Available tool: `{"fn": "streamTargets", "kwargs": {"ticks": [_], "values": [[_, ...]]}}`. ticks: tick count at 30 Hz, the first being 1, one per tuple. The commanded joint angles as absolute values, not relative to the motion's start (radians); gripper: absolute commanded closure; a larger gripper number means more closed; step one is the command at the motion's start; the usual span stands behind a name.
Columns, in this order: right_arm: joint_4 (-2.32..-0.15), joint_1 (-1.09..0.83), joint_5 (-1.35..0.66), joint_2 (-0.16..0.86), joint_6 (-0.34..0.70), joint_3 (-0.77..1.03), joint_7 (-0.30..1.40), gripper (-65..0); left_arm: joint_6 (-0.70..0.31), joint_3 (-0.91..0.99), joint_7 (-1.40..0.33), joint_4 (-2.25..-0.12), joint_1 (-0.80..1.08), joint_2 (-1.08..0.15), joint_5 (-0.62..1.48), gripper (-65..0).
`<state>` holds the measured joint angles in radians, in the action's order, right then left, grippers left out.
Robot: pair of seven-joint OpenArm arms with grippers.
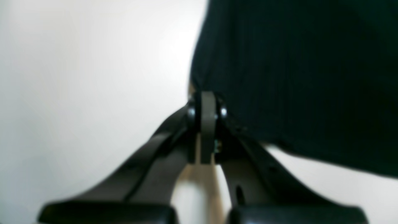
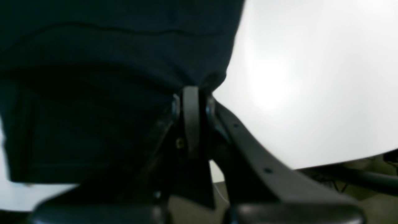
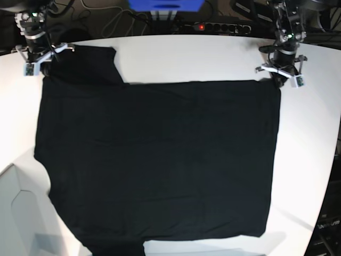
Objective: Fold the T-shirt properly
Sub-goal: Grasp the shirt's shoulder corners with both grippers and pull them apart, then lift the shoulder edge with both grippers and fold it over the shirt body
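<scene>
I see the black T-shirt (image 3: 160,160) spread flat across the white table (image 3: 186,58), reaching from my right pincer (image 2: 191,90) to my left pincer (image 1: 207,96), each at a far corner of the cloth. Both pincers are pressed together, each pinching the T-shirt at a corner, the fabric bunching just beyond the tips. I judge the cloth light, soft and limp: it will sag and drag between the two pincers, so corner and hem grips like these suit it best, lifted evenly to keep the fold straight.
</scene>
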<state>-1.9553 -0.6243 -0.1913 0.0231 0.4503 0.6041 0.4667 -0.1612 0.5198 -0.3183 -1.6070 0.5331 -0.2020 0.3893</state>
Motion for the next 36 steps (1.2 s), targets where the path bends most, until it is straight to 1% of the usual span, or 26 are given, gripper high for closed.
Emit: {"fn": "streamTargets", "kwargs": {"ticks": [1,9,17,24,27,30,36], "values": [[-1.982,-0.645,-0.196,0.025,0.466,0.616,0.447,0.0,-0.160,0.533,-0.297,-1.643,0.541,-0.216,0.395,0.0],[-2.008,-0.748,-0.199,0.021,0.466,0.611,0.441,0.0,-0.160,0.539,-0.298,-1.732,0.621,-0.216,0.398,0.0],[-2.006,-0.846,-0.199,0.022,0.466,0.618,0.438,0.0,-0.160,0.578,-0.295,-1.728,0.685,-0.216,0.398,0.0],[-2.009,-0.895,-0.199,0.021,0.466,0.619,0.326,0.0,-0.160,0.582,-0.295,-1.776,0.745,-0.222,0.400,0.0],[-2.011,-0.883,-0.199,0.021,0.466,0.619,0.311,0.0,-0.160,0.582,-0.295,-1.830,0.746,-0.217,0.400,0.0],[-2.014,-0.822,-0.199,0.021,0.466,0.621,0.312,0.0,-0.160,0.582,-0.297,-1.870,0.736,-0.217,0.394,0.0],[-2.018,-0.670,-0.191,0.022,0.466,0.621,0.320,0.0,-0.157,0.582,-0.306,-1.879,0.621,-0.223,0.389,0.0]]}}
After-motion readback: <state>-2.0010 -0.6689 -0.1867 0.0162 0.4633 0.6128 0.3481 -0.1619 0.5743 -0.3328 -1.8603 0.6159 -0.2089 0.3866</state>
